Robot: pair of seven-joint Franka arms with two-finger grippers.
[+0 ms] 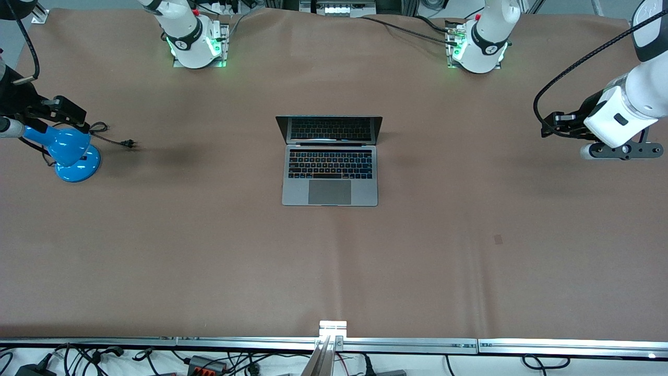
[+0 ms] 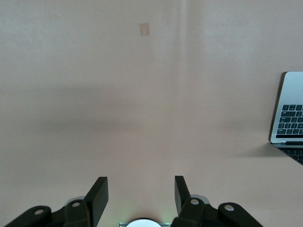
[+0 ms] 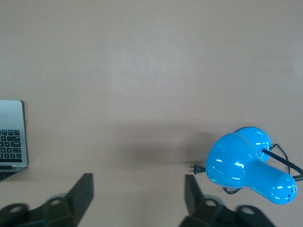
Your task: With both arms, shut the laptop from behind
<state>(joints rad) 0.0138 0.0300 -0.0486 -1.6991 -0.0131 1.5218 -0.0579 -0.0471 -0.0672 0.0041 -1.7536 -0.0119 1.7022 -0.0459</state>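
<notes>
The laptop (image 1: 330, 172) stands open in the middle of the table, its dark screen upright and facing the front camera. My left gripper (image 1: 556, 125) hangs over bare table at the left arm's end. In the left wrist view the left gripper (image 2: 140, 182) is open and empty, and a corner of the laptop (image 2: 291, 113) shows at the edge. My right gripper (image 1: 62, 109) hangs at the right arm's end, above the blue lamp. In the right wrist view the right gripper (image 3: 138, 178) is open and empty, and a laptop corner (image 3: 12, 135) shows.
A blue desk lamp (image 1: 68, 151) sits on the table at the right arm's end, its black cord and plug (image 1: 128, 142) trailing toward the laptop. It also shows in the right wrist view (image 3: 246, 165). A small dark patch (image 1: 497, 239) marks the brown table cover.
</notes>
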